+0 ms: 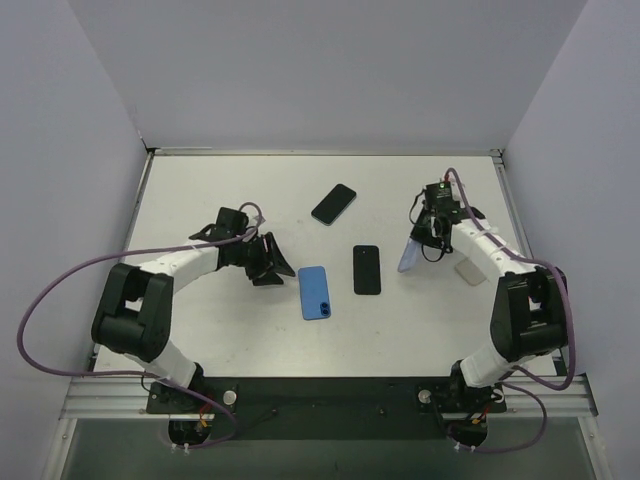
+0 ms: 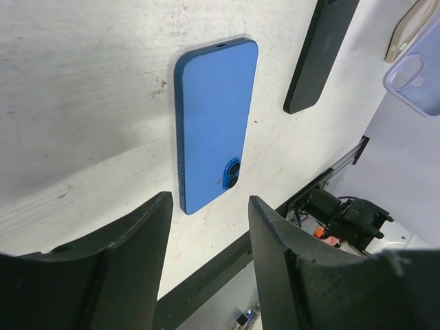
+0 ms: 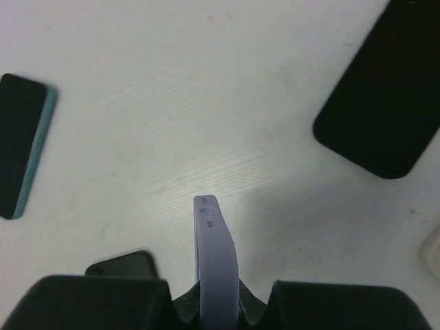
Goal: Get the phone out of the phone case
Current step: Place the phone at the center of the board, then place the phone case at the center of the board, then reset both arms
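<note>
A blue phone (image 1: 315, 292) (image 2: 213, 117) lies flat on the table, back up, with its camera lenses toward the near edge. My left gripper (image 1: 268, 262) (image 2: 210, 206) hovers just left of it, open, with nothing between its black fingers (image 2: 137, 254). A lavender phone case (image 1: 409, 255) (image 3: 217, 261) hangs above the table at the right, and my right gripper (image 1: 430, 238) (image 3: 217, 306) is shut on it. From the right wrist the case is edge-on, thin and slightly bowed. The left wrist view shows the case (image 2: 416, 75) at its far right edge, apart from the blue phone.
A black phone (image 1: 367, 269) (image 2: 320, 55) (image 3: 381, 103) lies between the blue phone and the case. Another dark phone (image 1: 334, 204) with a teal edge (image 3: 24, 144) lies farther back. A beige case (image 1: 468, 268) (image 2: 405, 34) rests under the right arm.
</note>
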Robot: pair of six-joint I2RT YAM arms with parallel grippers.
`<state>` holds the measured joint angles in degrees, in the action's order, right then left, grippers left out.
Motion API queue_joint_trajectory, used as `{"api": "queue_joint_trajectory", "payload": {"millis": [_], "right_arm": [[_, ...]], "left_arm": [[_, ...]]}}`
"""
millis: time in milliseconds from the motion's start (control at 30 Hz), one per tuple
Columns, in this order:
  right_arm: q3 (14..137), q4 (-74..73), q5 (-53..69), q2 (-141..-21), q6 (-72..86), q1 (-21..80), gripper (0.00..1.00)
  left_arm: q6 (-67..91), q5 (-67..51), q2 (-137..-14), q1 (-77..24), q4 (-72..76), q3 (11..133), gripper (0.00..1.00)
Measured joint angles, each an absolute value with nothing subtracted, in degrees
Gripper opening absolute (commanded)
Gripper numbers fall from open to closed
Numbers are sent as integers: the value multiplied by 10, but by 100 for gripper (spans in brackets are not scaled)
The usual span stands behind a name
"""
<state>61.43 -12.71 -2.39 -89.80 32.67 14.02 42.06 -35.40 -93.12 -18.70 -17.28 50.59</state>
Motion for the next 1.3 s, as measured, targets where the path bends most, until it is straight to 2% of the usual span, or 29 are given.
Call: {"api": "queue_joint_trajectory", "payload": {"millis": [33,67,167,267,433,467,700,1000,1300], "right_arm": [[608,-126,-22,-898,323,124,2],[600,-125,-20,-898,319,106,22],[562,-120,-7,-898,312,63,65],[527,-122,2,-898,308,33,76],[510,-140,-22,-869,308,18,80],[507,-147,-33,-845,310,18,98],[512,-187,-87,-664,319,18,100],[514,-289,-113,-541,321,18,100],[400,-341,-112,-411,343,19,98]], "left_arm": [[414,-351,-921,-180,-181,507,59],[408,-347,-911,-172,-191,509,59],[390,-339,-883,-154,-219,519,62],[375,-330,-860,-146,-243,531,65],[359,-323,-834,-145,-275,550,73],[356,-322,-825,-145,-282,553,74],[334,-318,-729,-135,-314,555,77],[305,-307,-607,-126,-338,557,78],[307,-198,-450,-125,-324,450,80]]}}
